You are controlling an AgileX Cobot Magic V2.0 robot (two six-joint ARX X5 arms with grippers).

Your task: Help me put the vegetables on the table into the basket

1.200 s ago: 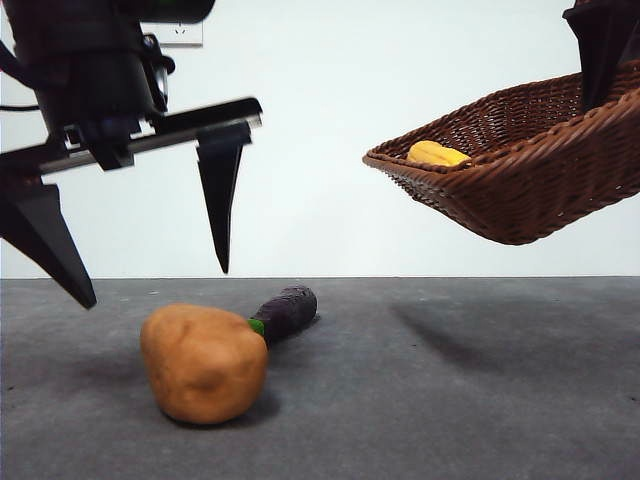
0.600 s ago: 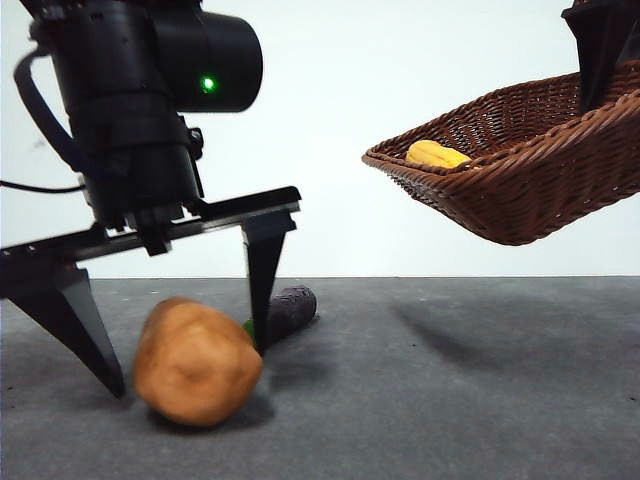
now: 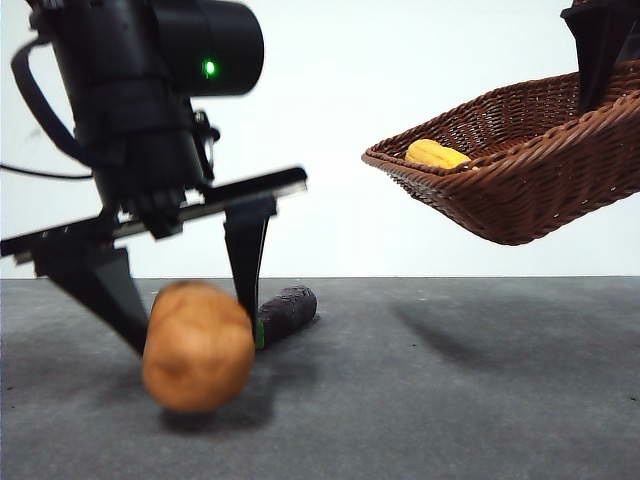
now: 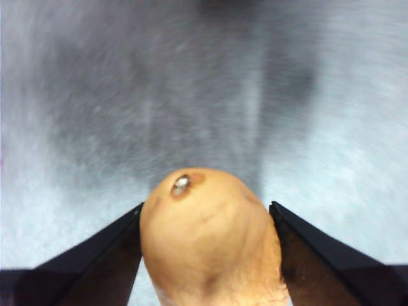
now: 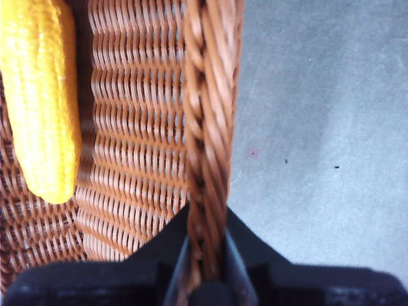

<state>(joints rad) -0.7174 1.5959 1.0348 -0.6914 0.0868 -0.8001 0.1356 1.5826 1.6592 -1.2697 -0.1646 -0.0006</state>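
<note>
Only the front view shows the eggplant (image 3: 285, 311). Left claw (image 3: 185, 325) grasps potato (image 3: 197, 346); right claw (image 5: 205, 245) clenches basket (image 5: 207, 95) rim.

The lumpy orange-brown toy potato (image 3: 197, 347) shows motion-blurred in the front view, and in the left wrist view its near end runs off the picture edge while the dark grey table (image 4: 331, 127) behind is smeared. The dark purple toy eggplant (image 3: 287, 310) is partly hidden behind the potato and a black jaw. The dark brown woven wicker basket (image 3: 520, 170) is cut off at the right edge, its rim concealing part of the small yellow toy corn cob (image 3: 436, 154).
</note>
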